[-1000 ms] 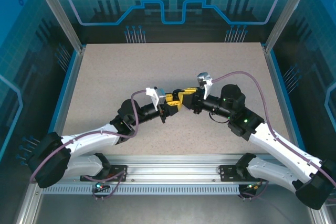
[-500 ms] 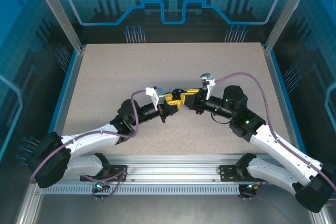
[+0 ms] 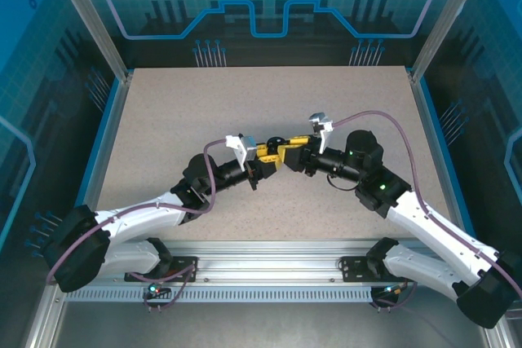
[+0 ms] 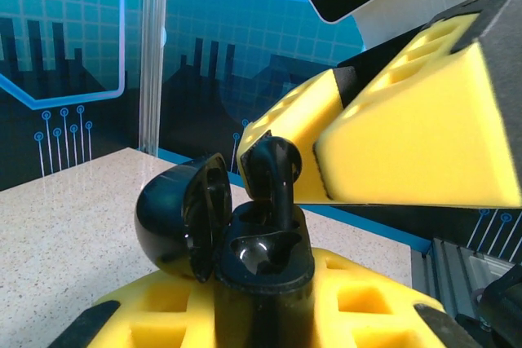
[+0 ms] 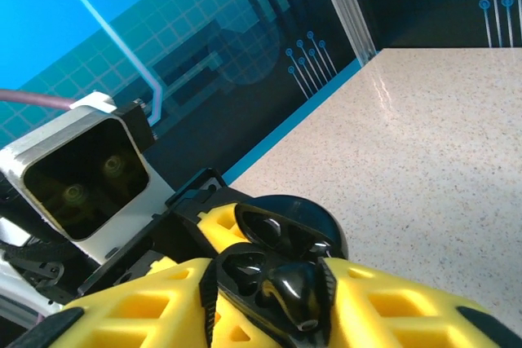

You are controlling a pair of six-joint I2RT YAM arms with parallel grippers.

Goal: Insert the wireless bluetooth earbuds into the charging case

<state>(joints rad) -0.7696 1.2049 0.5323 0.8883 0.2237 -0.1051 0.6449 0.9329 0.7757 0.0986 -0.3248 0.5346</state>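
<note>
**Black earbud standing in its well, release not confirmed**

The small black stemmed earbud [image 4: 273,170] stands stem-down in one well of the round glossy black charging case [image 4: 261,262]. The lid is hinged open to one side and the neighbouring well is empty. The left gripper [image 4: 261,315] is clamped on the case body, holding it up over the middle of the speckled grey table [image 3: 269,95]. The right gripper [image 5: 277,303] brackets the earbud with its yellow fingers; whether they still pinch it, I cannot tell. Over the last second the right gripper has begun to open, while the left arm has not moved. Judgement: a release under way. This bud is nearly home — the second well remains to be filled.
</note>
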